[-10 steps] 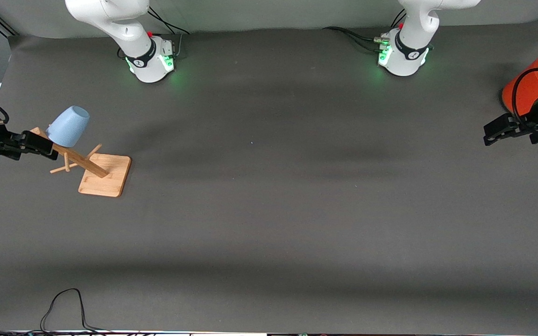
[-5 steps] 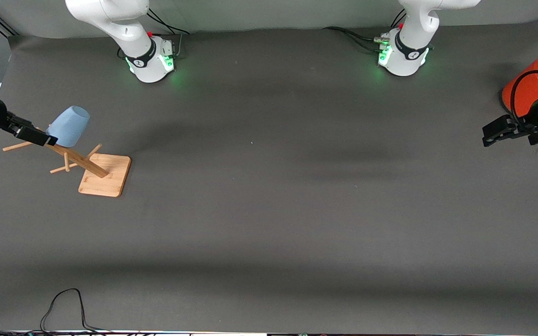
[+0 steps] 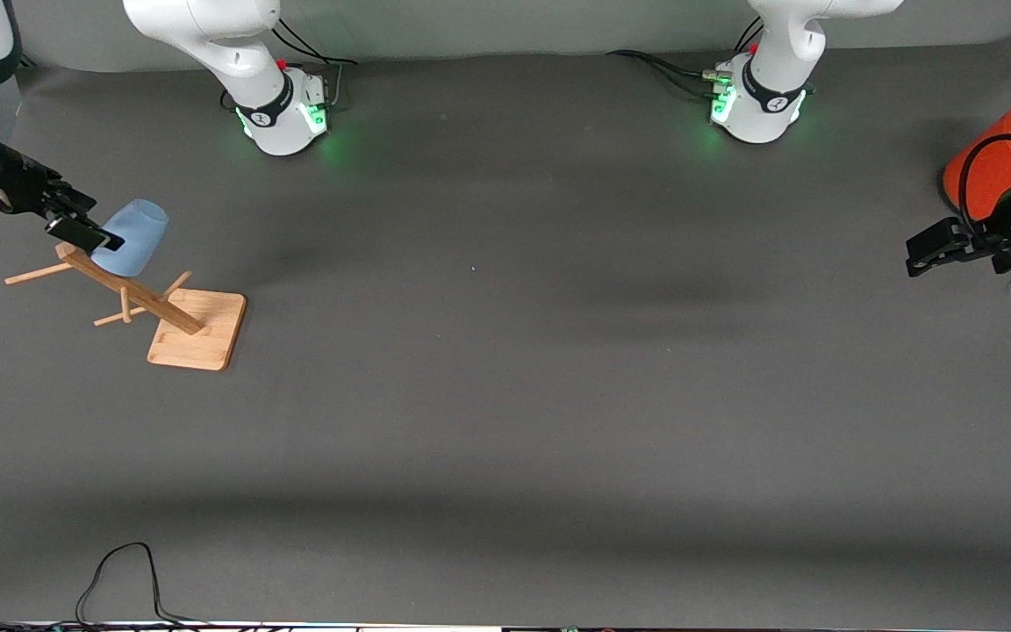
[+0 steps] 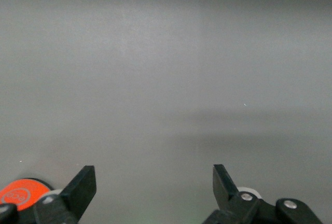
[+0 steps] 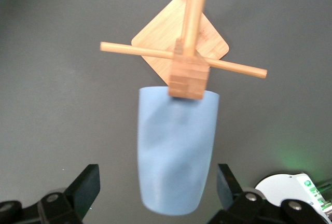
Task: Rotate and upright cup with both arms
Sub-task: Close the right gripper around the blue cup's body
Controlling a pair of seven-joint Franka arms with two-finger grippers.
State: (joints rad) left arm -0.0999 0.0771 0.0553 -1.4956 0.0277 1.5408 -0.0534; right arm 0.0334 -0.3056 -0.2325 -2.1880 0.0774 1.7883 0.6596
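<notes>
Blue cup (image 5: 176, 151): hung upside down on a wooden rack (image 3: 174, 314).
Right gripper (image 5: 158, 187): fingers spread wide around it, not gripping.
Left gripper (image 4: 154, 183): waited, fingers released.
Next: pinch cup, lift off.

Orange-red cylinder (image 3: 988, 167) cut by front view's right edge, partly hidden by left arm. Right arm leaves frame upper left. Cup (image 5: 176, 151) blurred in right wrist view; rim hidden by rack post (image 5: 188, 76).
</notes>
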